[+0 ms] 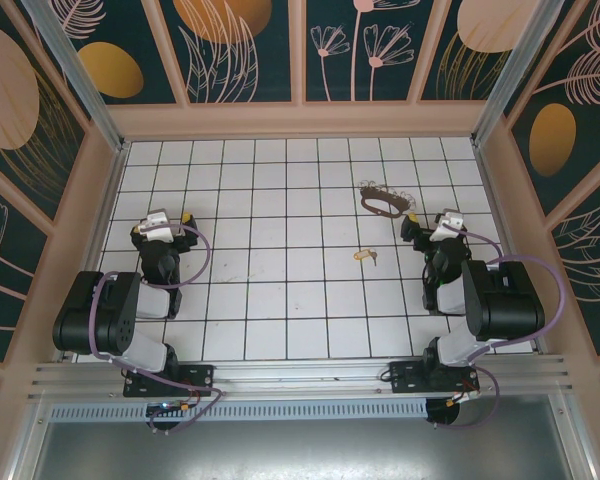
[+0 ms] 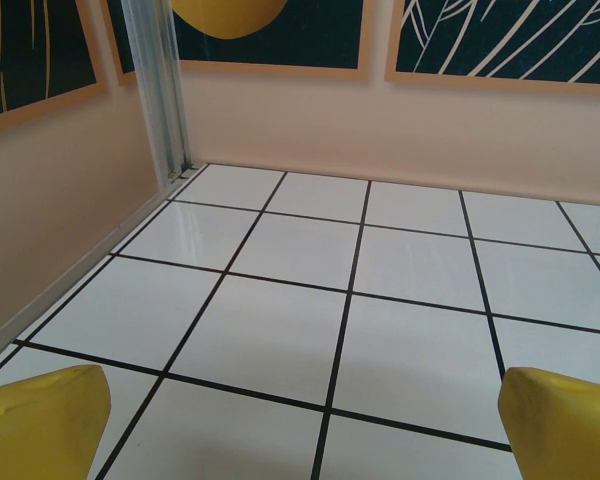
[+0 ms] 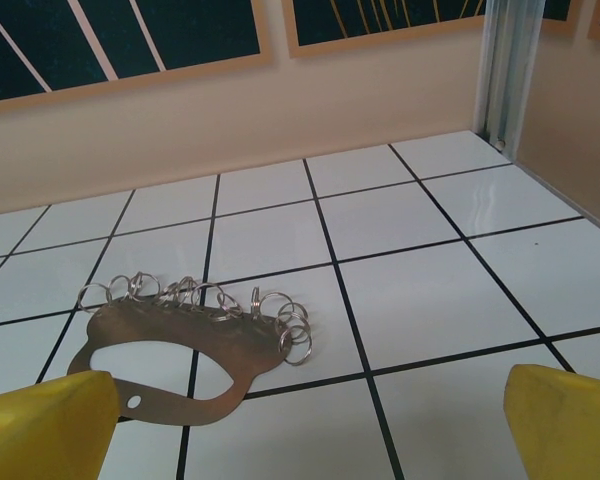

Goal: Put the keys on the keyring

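The left pincer (image 2: 302,430) hung released over bare tiles at the worktop's (image 1: 280,330) left. The right pincer (image 3: 305,425), likewise released and empty, faced the keyring (image 3: 180,345) at upper right, seemingly best placed to take it. The key (image 1: 365,256) lay apart, right of centre

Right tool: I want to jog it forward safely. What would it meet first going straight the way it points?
Probably the back wall, passing above the keyring lying on the tiles just ahead of the right tool, left of its centre line. Further right the way looks free to the wall; depth is unclear.
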You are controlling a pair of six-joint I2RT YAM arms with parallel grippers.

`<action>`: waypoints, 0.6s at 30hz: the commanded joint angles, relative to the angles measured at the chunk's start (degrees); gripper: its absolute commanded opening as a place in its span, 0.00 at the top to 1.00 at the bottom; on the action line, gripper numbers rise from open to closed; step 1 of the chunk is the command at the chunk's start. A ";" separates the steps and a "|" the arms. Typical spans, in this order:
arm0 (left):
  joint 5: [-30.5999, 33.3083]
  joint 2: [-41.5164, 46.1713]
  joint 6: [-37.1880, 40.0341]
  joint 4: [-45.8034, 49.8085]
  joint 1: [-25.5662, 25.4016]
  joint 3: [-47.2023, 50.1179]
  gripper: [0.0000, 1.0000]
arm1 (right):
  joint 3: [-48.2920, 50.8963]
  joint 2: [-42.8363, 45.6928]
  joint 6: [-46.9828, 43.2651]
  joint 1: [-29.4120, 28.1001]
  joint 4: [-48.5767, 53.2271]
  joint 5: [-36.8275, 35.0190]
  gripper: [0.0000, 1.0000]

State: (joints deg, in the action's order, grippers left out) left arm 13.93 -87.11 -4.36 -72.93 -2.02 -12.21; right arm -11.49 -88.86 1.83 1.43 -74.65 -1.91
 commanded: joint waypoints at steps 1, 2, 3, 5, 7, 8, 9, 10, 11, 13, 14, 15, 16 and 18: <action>-1.09 2.15 -0.44 2.91 0.26 -2.24 0.01 | -2.68 2.05 -0.66 -0.43 3.87 -0.98 0.01; -1.07 2.95 -0.34 5.25 0.25 -3.08 0.01 | -2.84 2.59 -0.56 -0.40 4.55 -1.19 0.01; -0.89 3.59 -0.42 6.94 0.32 -3.63 0.01 | -2.52 3.18 -0.47 -0.31 4.57 -1.33 0.01; -0.84 4.53 -0.54 9.10 0.31 -4.26 0.01 | -1.71 4.37 -0.59 -0.31 4.09 -1.25 0.01; -1.17 5.46 -0.48 10.30 0.26 -4.57 0.01 | -1.60 4.75 -0.51 -0.30 4.31 -1.21 0.01; -1.36 6.13 -0.35 11.16 0.26 -4.66 0.01 | -1.78 4.85 -0.58 -0.33 4.56 -1.02 0.01; -1.30 6.99 -0.45 12.45 0.27 -4.83 0.01 | -1.87 5.24 -0.84 -0.35 5.04 -0.66 0.01; -1.19 7.71 -0.68 13.59 0.26 -4.93 0.01 | -2.00 5.94 -1.00 -0.59 6.02 -0.79 0.01; -1.18 8.47 -0.90 14.86 0.26 -5.10 0.01 | -2.00 7.21 -1.12 -0.81 7.15 -1.13 0.01; -1.23 9.44 -1.26 16.59 0.26 -5.40 0.01 | -2.04 8.89 -0.82 -0.90 8.19 -2.45 0.01; -1.19 9.95 -1.71 18.21 0.27 -5.92 0.01 | -2.20 10.12 -0.69 -0.88 9.45 -3.07 0.01; -1.40 10.44 -2.32 20.04 0.26 -6.59 0.01 | -2.81 11.37 -0.74 -0.91 11.24 -3.18 0.01; -1.73 10.84 -2.78 21.63 0.26 -7.21 0.01 | -3.61 12.41 -0.85 -1.15 13.13 -3.33 0.01; -2.49 11.80 -3.97 25.36 0.26 -9.10 0.01 | -5.63 14.97 -0.31 -1.79 18.42 -4.44 0.01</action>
State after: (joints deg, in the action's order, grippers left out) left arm 12.99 -77.12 -5.67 -54.19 -2.02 -18.15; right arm -13.74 -77.14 1.83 0.60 -62.28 -3.66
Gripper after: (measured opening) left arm 0.988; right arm 0.990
